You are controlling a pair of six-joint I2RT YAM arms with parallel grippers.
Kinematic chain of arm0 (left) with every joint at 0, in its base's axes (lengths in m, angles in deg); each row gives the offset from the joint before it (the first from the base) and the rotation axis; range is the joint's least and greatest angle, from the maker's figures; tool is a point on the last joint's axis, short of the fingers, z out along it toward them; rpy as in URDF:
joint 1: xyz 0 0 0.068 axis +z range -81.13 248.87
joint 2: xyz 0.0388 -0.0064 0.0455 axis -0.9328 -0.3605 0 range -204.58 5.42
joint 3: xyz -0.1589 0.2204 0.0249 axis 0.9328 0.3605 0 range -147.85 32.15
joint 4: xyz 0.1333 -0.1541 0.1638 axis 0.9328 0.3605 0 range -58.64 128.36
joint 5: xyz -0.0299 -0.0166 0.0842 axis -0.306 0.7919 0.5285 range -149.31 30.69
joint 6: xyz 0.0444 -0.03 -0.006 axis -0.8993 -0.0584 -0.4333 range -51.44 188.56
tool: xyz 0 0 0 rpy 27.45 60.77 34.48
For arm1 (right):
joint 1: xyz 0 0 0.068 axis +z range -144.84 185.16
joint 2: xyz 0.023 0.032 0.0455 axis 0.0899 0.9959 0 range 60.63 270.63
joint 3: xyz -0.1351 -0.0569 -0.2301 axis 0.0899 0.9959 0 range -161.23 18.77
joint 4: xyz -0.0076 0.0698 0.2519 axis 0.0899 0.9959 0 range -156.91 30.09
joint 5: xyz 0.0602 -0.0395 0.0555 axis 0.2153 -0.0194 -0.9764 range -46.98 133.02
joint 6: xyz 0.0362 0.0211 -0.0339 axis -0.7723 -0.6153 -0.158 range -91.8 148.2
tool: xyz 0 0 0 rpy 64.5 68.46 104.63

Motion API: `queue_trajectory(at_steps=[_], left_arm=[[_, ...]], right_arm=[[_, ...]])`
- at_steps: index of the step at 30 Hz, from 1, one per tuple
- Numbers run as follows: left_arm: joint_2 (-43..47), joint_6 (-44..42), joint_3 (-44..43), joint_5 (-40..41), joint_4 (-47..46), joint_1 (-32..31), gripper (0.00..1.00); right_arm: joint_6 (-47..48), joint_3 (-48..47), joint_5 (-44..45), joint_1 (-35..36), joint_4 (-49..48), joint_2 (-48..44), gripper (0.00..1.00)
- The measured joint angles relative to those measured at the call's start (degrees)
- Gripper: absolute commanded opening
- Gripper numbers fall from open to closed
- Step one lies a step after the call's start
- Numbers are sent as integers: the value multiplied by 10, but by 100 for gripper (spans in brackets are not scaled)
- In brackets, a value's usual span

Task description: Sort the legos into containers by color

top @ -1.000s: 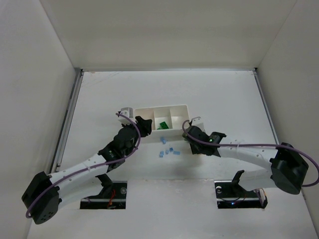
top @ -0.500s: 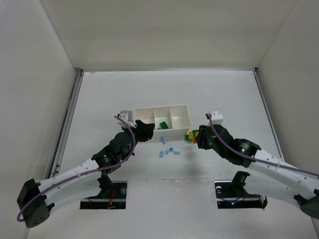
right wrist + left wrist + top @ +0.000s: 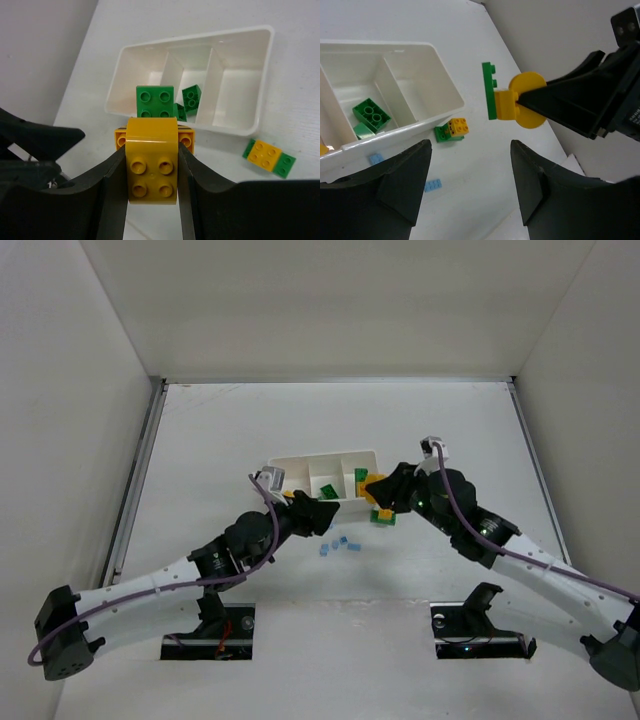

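Sorting under way: a yellow brick [image 3: 151, 167] with a green plate [image 3: 155, 101] stuck to it is clamped between the fingers [image 3: 112, 190] of the right gripper [image 3: 151, 150] and is held in the air near the right end of the white tray [image 3: 265, 75]. The fingers [image 3: 395, 190] of the left gripper [image 3: 469, 145] are spread apart with nothing between them, and are poised near the tray's front wall, facing the held piece. Inside the tray, green bricks [image 3: 370, 114] are seen in the middle compartment, and the right-hand compartment is seen bare. The contents of the left-hand one cannot be made out. Outside the tray, a joined green-and-yellow piece [image 3: 451, 131] is left on the table [image 3: 450, 430] just in front of the tray's right corner, and several light blue bricks [image 3: 340, 545] are scattered in front of its long wall. The job is judged less than half done: the two mixed pieces have yet to be pulled apart and binned, and none of the blue ones has been collected.
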Motion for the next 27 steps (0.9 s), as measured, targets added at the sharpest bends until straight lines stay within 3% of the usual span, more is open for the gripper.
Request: queue_trajectory(at_steps=[9,19,27], left_arm=[[-22,4,4,-4,-49,-2,70],[-11,91,40,14,-113,77,66],[-54,114,39,-9,-123,102,56]], right_arm=[[-71,29,-107,-26,-128,68,18],[-155,64,-232,-83,-263,101,19],[-169,72,-260,-81,-300,119,19]])
